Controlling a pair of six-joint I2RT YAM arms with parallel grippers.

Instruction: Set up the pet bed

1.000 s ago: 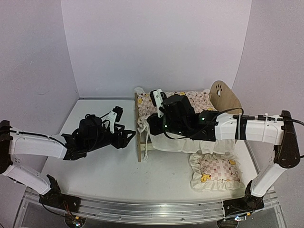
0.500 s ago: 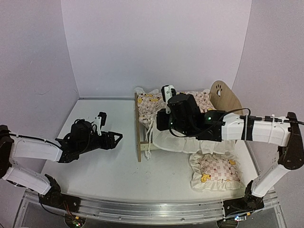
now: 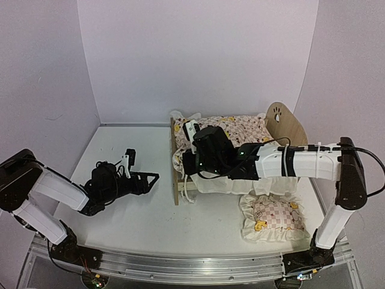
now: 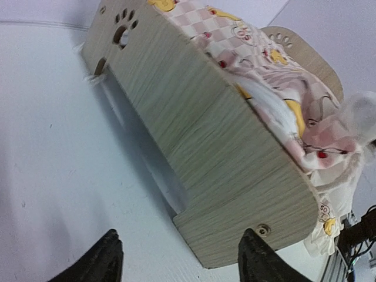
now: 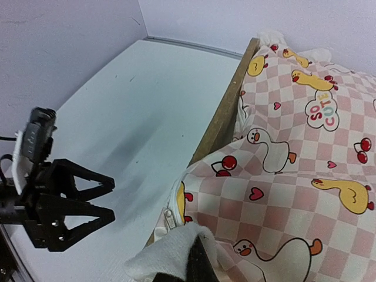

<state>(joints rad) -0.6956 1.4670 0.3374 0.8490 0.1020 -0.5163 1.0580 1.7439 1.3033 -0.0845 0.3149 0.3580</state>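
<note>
- From the top view, the pet bed (image 3: 284,123) stood at the right rear of the white table (image 3: 132,223), its rounded headboard to the right and its low footboard (image 3: 175,180) to the left.
- A duck-print quilt (image 3: 243,127) lay over the bed, its frill hanging over the front side.
- A matching pillow (image 3: 272,217) lay flat on the table just in front of the bed, clear of the frame.
- The right gripper (image 3: 187,161) reached across the bed to the foot end, and its arm hid the middle of the quilt.
- The left gripper (image 3: 150,182) lay low over the table, left of the footboard and apart from it, with its jaws spread and nothing in them.
- From the left wrist, the left gripper (image 4: 179,261) faced the footboard (image 4: 223,176) across bare table (image 4: 53,147).
- The board blocked any sight of the bed's base, and the quilt (image 4: 276,76) spilled over its top edge.
- From the right wrist, the right gripper (image 5: 194,261) was clenched, with the quilt's (image 5: 294,164) white frill bunched at its fingers.
- The footboard's edge (image 5: 226,111) ran along the quilt's left side.
- Beyond it the left gripper (image 5: 103,200) gaped above the table (image 5: 147,100).
</note>
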